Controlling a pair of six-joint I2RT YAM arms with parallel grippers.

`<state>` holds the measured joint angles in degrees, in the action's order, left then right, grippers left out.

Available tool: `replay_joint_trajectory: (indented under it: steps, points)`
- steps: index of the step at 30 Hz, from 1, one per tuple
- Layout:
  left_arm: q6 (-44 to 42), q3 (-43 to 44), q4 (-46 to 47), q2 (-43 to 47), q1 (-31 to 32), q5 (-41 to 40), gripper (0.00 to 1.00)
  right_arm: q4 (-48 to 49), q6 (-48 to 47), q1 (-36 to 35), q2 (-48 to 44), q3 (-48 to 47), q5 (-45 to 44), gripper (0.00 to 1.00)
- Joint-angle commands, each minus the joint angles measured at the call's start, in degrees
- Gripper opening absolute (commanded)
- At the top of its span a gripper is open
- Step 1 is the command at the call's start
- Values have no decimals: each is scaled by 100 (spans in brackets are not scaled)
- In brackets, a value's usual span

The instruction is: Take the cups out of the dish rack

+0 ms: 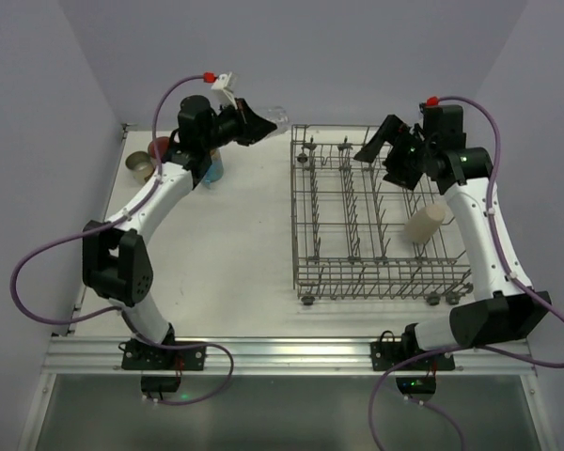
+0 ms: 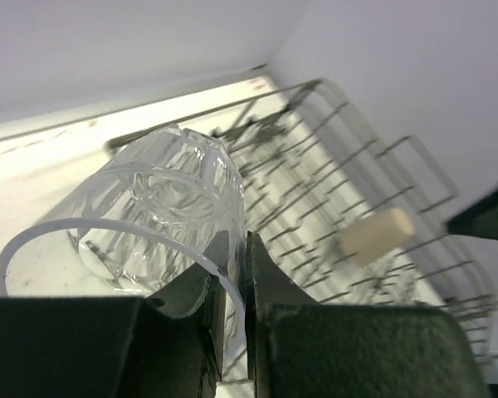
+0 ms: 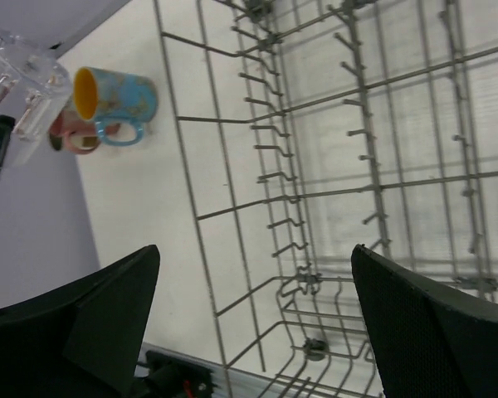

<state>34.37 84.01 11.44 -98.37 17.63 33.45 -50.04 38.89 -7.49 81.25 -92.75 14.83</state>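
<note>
We see two arms bolted at the near edge of the bench [image 1: 235,244]. The left arm [image 1: 155,202] and the right arm [image 1: 479,230] share smooth white links, bulky black joint housings and flat black base plates. A purple cable [image 1: 15,275] loops beside each, ending in a red plug [image 1: 207,74] at the end farthest from that edge. A small green light [image 1: 463,158] glows on the right arm. The left fingers [image 2: 108,348] and right fingers [image 3: 432,323] are matt, near-black and finely grained.
</note>
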Motion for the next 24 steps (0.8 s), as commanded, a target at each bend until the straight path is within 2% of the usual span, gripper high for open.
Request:
replay_joint_trajectory:
  steps: [1, 4, 6, 13, 24]
  points:
    - [-1651, 597, -2354, -384, 21, -1330, 0, -761, -549, -7, -224, -366, -1102, 99]
    - [-1889, 906, -2864, -762, 91, -2015, 0, -1068, -664, -7, -285, -428, -1455, 99]
    - [-2022, 1161, -3007, -1052, 127, -2245, 0, -1262, -725, 2, -312, -437, -1886, 99]
    - [-2329, 2022, -3587, -1922, 259, -3256, 0, -1631, -918, 45, -400, -323, -2493, 99]
    - [-2646, 3411, -4694, -3223, 329, -3837, 0, -2071, -1051, 72, -611, 99, -3082, 99]
